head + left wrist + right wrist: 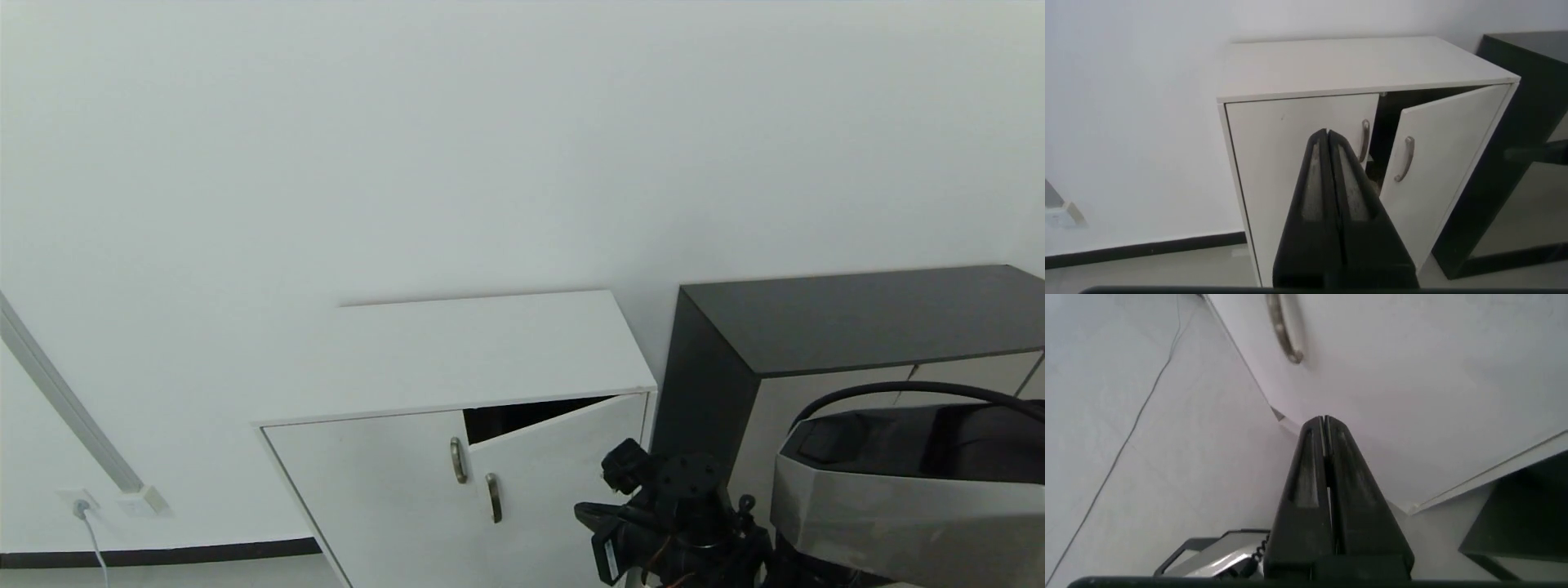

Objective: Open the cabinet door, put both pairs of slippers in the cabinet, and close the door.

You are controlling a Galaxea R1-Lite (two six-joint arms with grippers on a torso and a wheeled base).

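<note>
cabinet (473, 351): white, against wall (522, 122), right door (563, 457) ajar, left door (367, 474) closed | left gripper (1328, 139): fingers clenched, empty, facing cabinet front | right gripper (1325, 423): fingers clenched, empty, near a door handle (1284, 327)

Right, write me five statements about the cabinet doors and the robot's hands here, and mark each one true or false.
1. The right door of the white cabinet stands ajar. True.
2. The left door is swung wide open. False: it sits closed, flush with the cabinet front.
3. The left hand is shut and holds nothing. True.
4. The right hand is clamped on a door handle. False: it is shut on nothing, and the handle is apart from it.
5. A dark cabinet stands on the left of the white one. False: it stands on its right, against the same wall.
</note>
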